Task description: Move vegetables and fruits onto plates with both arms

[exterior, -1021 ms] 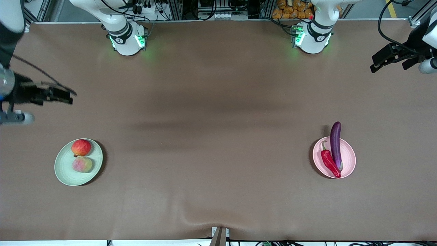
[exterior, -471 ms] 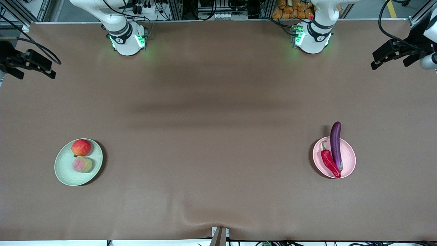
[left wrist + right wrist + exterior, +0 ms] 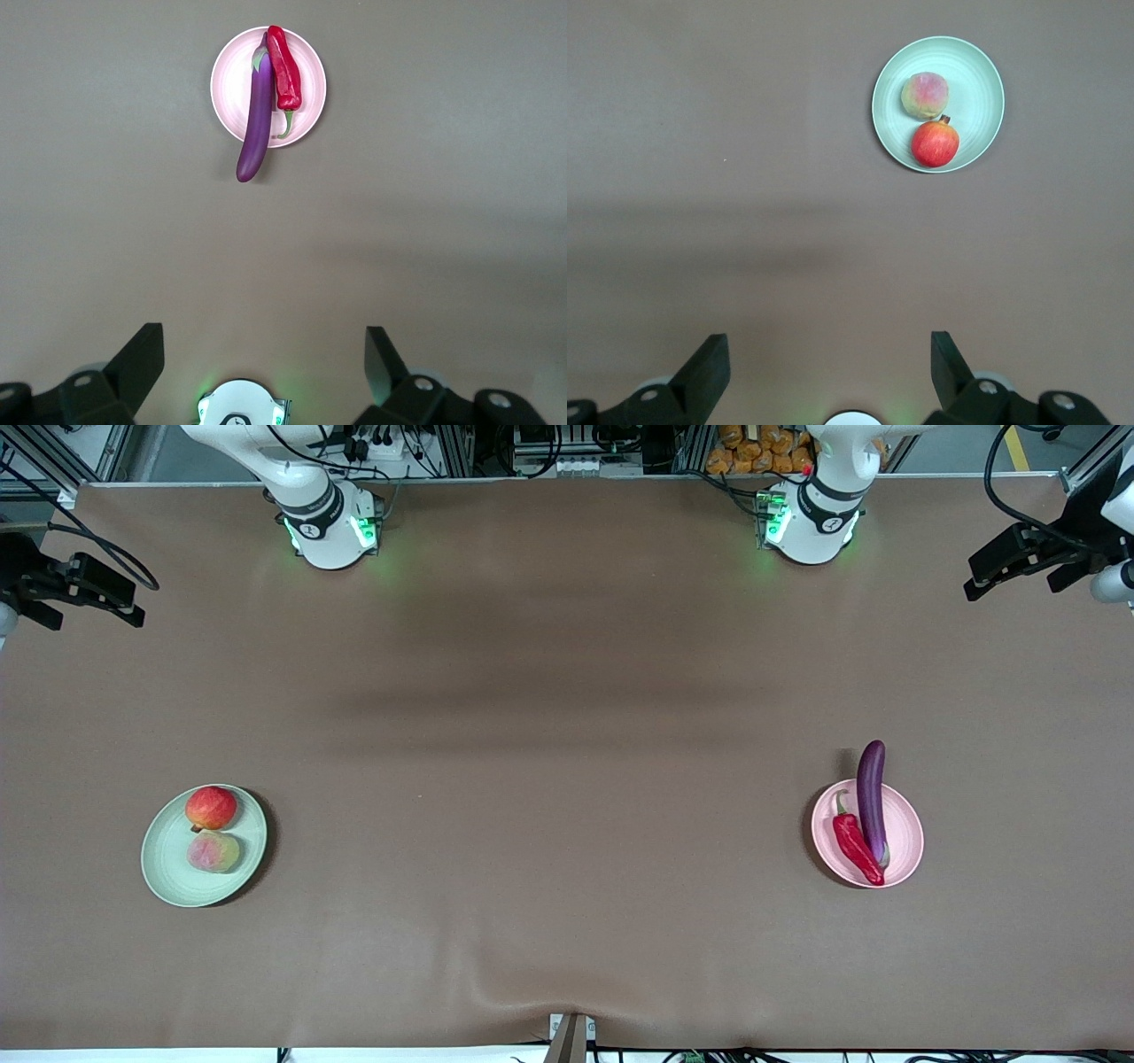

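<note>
The pale green plate [image 3: 164, 872] holds the red apple-like fruit [image 3: 211, 808] and the duller peach-like fruit [image 3: 213, 852]; they also show in the right wrist view, plate [image 3: 974, 66], apple [image 3: 935, 144], peach [image 3: 925, 95]. The pale pink plate [image 3: 908, 841] holds the purple eggplant [image 3: 871, 797], whose tip overhangs the rim, and the red chili [image 3: 856, 847]; the left wrist view shows plate [image 3: 306, 66], eggplant [image 3: 255, 124], chili [image 3: 285, 75]. My right gripper [image 3: 124, 607] is open and empty, high over the table's edge at the right arm's end. My left gripper [image 3: 983, 584] is open and empty, high at the left arm's end.
The brown table [image 3: 567, 779] has a slight fold in its cover at the edge nearest the front camera [image 3: 567, 1010]. The two green-lit arm bases [image 3: 332, 531] [image 3: 802, 522] stand along the edge farthest from that camera.
My right gripper rose and drew back from over the table near the green plate to the table's edge, then held still. My left gripper shifted only slightly.
</note>
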